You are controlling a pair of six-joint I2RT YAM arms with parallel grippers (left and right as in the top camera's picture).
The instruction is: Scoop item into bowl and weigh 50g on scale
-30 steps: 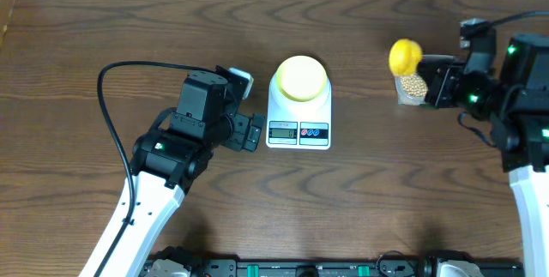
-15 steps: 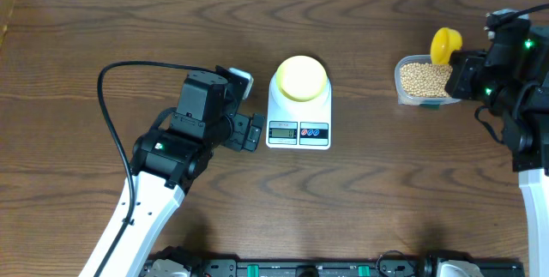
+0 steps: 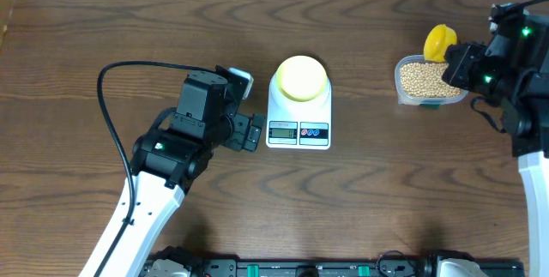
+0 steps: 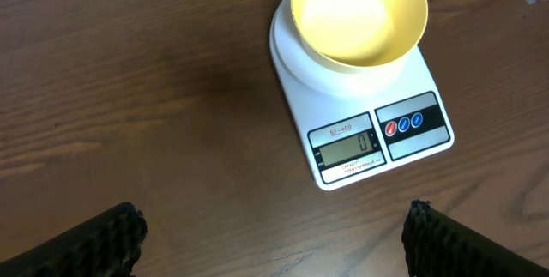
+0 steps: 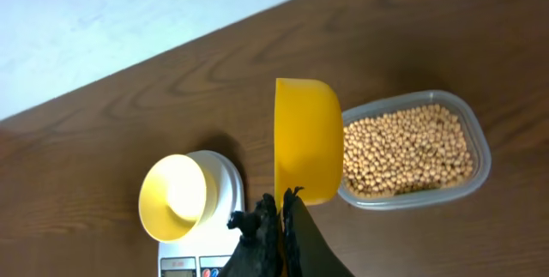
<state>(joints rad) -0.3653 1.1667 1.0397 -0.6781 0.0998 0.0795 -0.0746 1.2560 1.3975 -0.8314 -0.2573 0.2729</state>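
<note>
The soybeans lie in the clear tub, right on the worktop; the bowl sits empty on the scale, which reads zero. The right pincer, clamped on the yellow scoop, holds it over the tub's far rim: scooping, I'd say, and next it must dip in. The left pincer gapes beside the scale.

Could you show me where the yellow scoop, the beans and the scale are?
yellow scoop (image 5: 306, 140): right wrist view, side of its cup.
beans (image 5: 410, 150): right wrist view, middle of the pile.
scale (image 4: 346, 148): left wrist view, its display.
</note>
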